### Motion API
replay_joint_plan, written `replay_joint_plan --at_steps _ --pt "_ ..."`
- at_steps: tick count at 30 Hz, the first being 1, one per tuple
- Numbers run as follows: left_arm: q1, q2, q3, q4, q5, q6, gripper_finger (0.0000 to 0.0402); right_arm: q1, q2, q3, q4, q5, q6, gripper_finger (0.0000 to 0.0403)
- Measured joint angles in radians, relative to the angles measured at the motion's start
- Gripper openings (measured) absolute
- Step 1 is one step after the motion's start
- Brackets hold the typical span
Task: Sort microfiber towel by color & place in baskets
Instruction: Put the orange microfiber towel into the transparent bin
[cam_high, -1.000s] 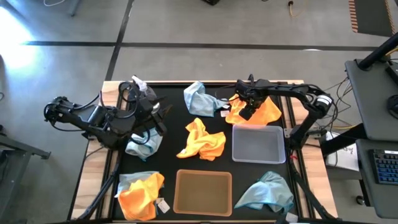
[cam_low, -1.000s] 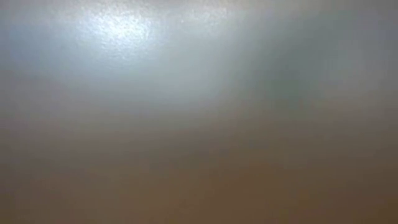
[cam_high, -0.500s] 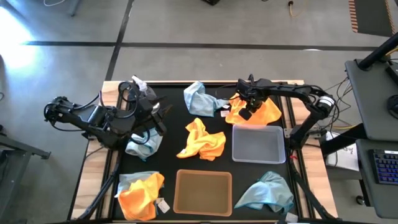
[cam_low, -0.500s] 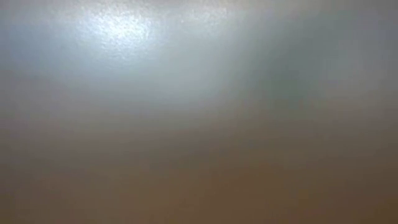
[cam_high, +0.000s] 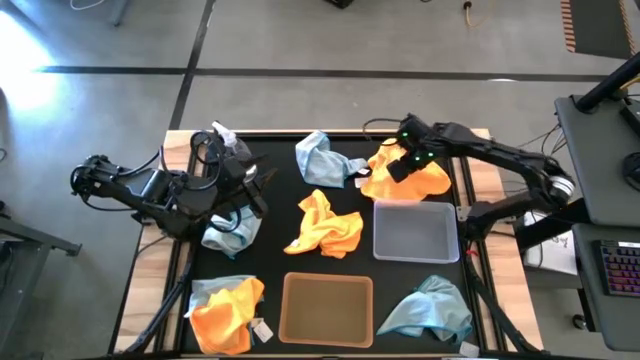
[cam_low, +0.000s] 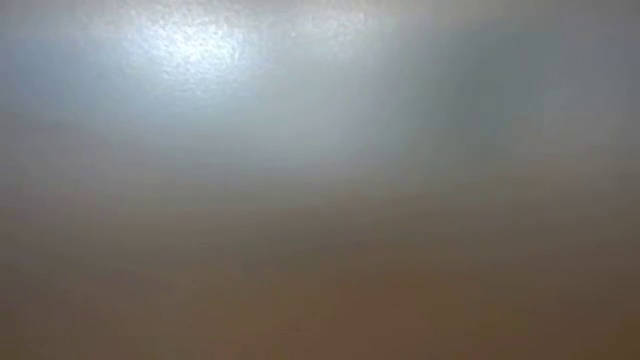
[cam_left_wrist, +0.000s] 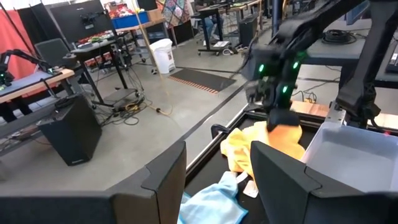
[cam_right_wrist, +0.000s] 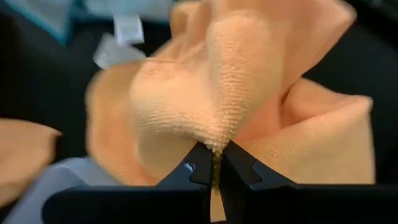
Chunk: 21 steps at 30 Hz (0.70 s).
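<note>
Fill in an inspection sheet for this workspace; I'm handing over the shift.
Surface: black mat on a wooden table.
Job's things: orange towels; blue towels; grey basket and tan basket hold nothing.
Clutter: a greyish thing with a white top at the mat's far left corner, behind the left arm.
Grippers: right gripper shut on the far orange towel beside the grey basket; left gripper open, at the mat's left side.
Cables: bundle on the right arm.
Surroundings: desks, a white bin; the low view shows nothing.
</note>
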<state>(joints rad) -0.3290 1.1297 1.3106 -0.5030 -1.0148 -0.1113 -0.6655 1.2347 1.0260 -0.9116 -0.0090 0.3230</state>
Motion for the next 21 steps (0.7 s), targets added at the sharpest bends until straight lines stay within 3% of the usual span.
replay_joint_plan --at_steps 9,21 --pt "0.000 0.000 0.000 0.000 0.000 0.024 0.0165 0.000 -0.231 0.000 0.021 0.000 0.135 0.0009" --pt "0.000 0.000 0.000 0.000 0.000 0.024 0.0165 0.006 -0.382 0.028 0.179 0.000 0.261 0.0009"
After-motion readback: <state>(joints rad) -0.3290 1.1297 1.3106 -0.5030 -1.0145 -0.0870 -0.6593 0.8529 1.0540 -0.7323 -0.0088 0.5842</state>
